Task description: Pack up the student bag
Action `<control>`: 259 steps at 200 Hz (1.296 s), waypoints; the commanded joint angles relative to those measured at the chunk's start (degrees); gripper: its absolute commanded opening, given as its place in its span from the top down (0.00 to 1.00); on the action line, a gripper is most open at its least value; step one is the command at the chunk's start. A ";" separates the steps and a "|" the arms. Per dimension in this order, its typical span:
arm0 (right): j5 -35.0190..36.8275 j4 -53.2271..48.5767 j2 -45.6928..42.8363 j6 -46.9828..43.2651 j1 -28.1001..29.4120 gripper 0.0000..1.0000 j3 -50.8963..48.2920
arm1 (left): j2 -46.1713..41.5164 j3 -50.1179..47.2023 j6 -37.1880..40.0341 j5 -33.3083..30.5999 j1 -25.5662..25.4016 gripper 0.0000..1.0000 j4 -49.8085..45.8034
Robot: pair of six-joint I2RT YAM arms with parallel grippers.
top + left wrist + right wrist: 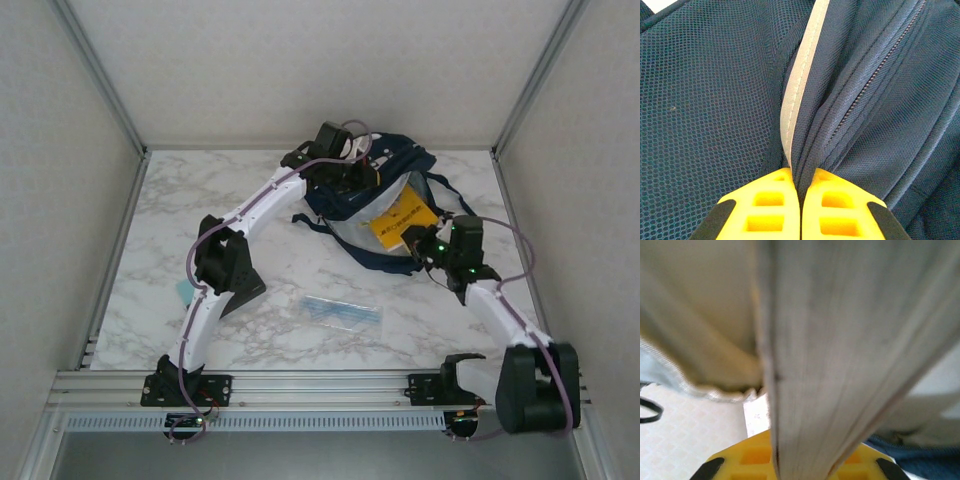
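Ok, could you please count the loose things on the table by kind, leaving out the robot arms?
Dark navy fabric backpack: 1
Yellow flat book, at the backpack's open mouth: 1
Clear bluish flat plastic packet: 1
Small pale teal item, too small to identify: 1
Dark flat item, beside the pale teal one: 1
Total: 5

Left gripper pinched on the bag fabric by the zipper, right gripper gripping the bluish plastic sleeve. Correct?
No. The right gripper is shut on the yellow book at the mouth of the student bag, as the top external view shows; the bluish plastic sleeve lies loose on the table. The left gripper does pinch the bag fabric by the zipper.
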 commanded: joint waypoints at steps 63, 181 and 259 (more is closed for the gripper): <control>4.34 37.25 30.78 5.54 2.89 1.00 13.48 | -9.31 -4.68 -3.43 2.63 -1.48 1.00 7.85; 13.24 -10.41 24.41 -3.23 5.89 0.32 22.63 | -8.74 -7.42 -3.92 0.25 0.84 1.00 9.34; 32.66 -56.07 -0.53 -27.19 5.81 0.15 27.93 | -7.41 -11.31 -3.50 -1.42 0.65 1.00 10.36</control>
